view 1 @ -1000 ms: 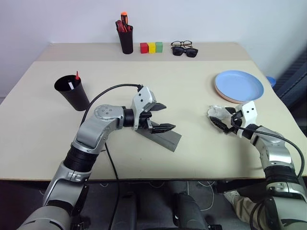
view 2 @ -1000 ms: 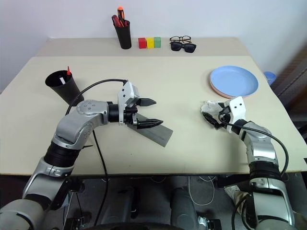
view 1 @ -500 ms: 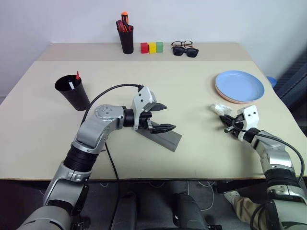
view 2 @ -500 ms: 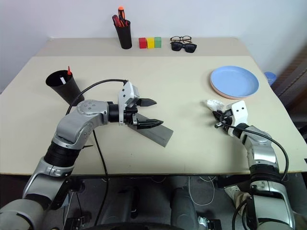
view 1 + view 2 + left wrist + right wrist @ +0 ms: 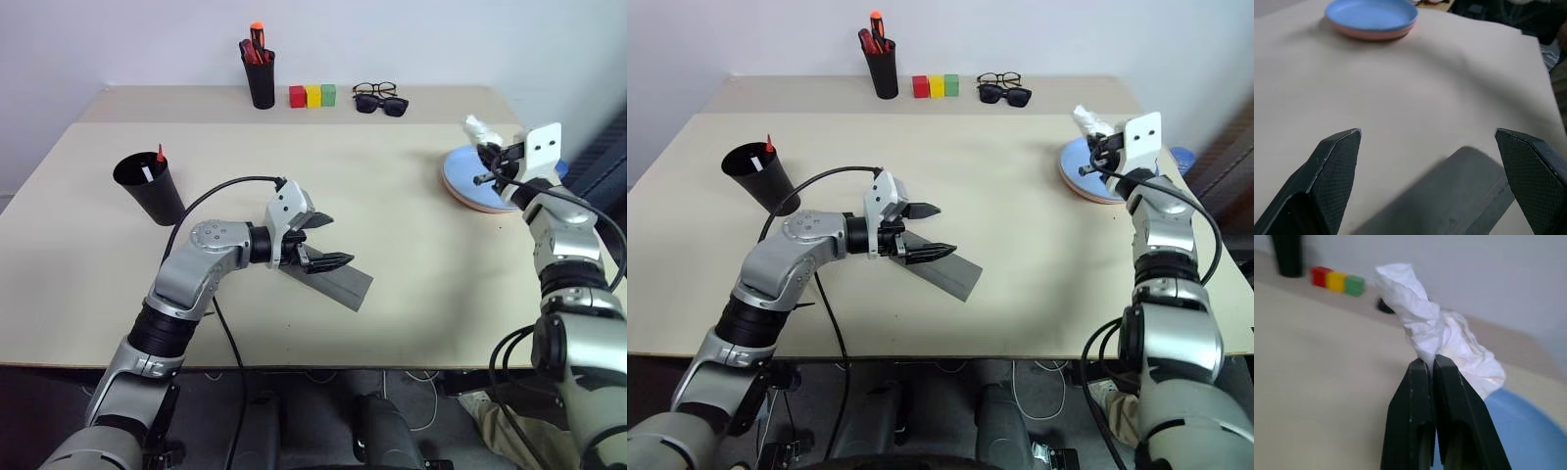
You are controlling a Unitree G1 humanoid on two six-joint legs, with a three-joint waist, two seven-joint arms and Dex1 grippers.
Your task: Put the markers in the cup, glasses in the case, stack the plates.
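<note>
The right end effector (image 5: pixel 487 163) hangs raised at the upper right of the head view, its fingers pressed together on a crumpled white tissue (image 5: pixel 1436 338) that sticks up past the tips (the wrist view shows the pinch plainly). Just below and behind it in the frame lie the plates (image 5: pixel 468 182), blue on top of pink, already stacked near the right edge of the surface (image 5: pixel 392 215).

The left end effector (image 5: pixel 320 240) sits at mid-frame, slightly left of centre, fingers spread wide and pointing toward the right. The case (image 5: pixel 336 279) lies flat on the surface directly under and just beyond those fingers, slanting toward the lower right; in the left wrist view its grey flap (image 5: pixel 1449 196) lies between the two fingertips (image 5: pixel 1339 156), apart from both.

The cup (image 5: pixel 149 188) stands at the left of the frame, well apart from both end effectors, with the markers (image 5: pixel 154 163) (one red tip, one white barrel) poking from its mouth.

At the upper edge stand a black pen holder (image 5: pixel 260 73), three coloured blocks (image 5: pixel 313 95) and two pairs of glasses (image 5: pixel 377 98), the sunglasses in front.
</note>
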